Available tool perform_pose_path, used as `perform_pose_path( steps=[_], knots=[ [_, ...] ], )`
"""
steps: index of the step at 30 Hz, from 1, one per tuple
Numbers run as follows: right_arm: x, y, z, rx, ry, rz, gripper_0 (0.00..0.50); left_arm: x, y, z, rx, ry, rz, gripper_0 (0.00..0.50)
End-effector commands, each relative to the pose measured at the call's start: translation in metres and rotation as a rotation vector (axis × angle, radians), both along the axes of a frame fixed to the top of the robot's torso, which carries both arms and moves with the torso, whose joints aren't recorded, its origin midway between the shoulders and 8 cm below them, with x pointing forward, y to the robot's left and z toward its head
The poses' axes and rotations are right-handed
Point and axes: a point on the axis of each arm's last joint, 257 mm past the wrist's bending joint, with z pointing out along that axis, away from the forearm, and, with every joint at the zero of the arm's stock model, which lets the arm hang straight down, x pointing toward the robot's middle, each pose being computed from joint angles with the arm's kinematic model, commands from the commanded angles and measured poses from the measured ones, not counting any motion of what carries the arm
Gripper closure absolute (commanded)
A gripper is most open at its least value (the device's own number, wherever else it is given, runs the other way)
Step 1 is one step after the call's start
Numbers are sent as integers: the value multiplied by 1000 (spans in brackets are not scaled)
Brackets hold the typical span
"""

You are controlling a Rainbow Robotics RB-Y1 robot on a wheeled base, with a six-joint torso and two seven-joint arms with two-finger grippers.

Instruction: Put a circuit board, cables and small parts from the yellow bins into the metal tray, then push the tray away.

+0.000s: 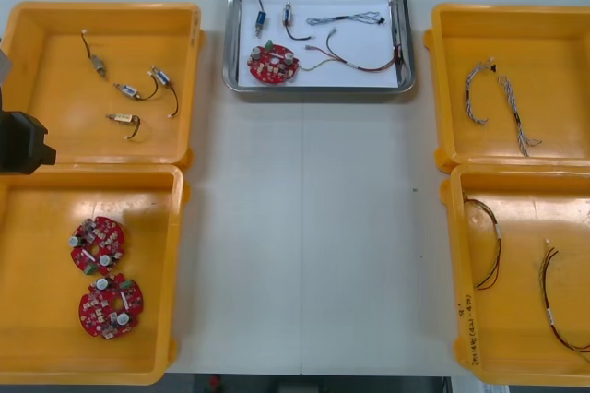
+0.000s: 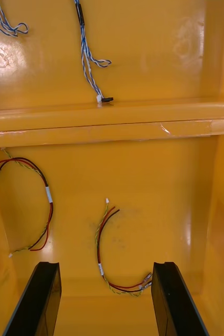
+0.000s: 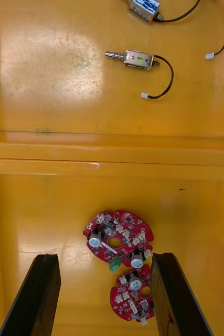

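The metal tray (image 1: 318,90), white inside, stands at the far middle of the table. It holds a round red circuit board (image 1: 273,63), two small metal parts (image 1: 261,19), a twisted blue and white cable (image 1: 346,18) and a red and yellow cable (image 1: 355,61). My left gripper (image 3: 105,299) hangs open over the near left yellow bin (image 3: 33,210), with two circuit boards (image 3: 119,239) lying between and beyond its fingers. My right gripper (image 2: 106,302) is open above the near right bin (image 2: 169,184), a red and yellow cable (image 2: 104,247) just past its fingers.
The far left bin (image 1: 55,15) holds several small metal parts (image 1: 124,120). The far right bin (image 1: 553,33) holds two twisted blue and white cables (image 1: 502,102). Part of my left arm (image 1: 18,142) shows at the left edge. Bare table (image 1: 304,227) lies between the bins.
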Motion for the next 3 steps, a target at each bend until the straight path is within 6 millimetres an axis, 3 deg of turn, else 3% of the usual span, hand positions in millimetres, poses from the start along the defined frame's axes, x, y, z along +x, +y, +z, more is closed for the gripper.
perform_pose_path(
  steps=[1, 3],
  knots=[
    [-3, 5, -1, -11, -1, 36, 0, -4, 7, 7, 65, -17, -62, 0],
    [-3, 5, -1, -11, -1, 36, 0, -4, 7, 7, 65, -17, -62, 0]
  ],
)
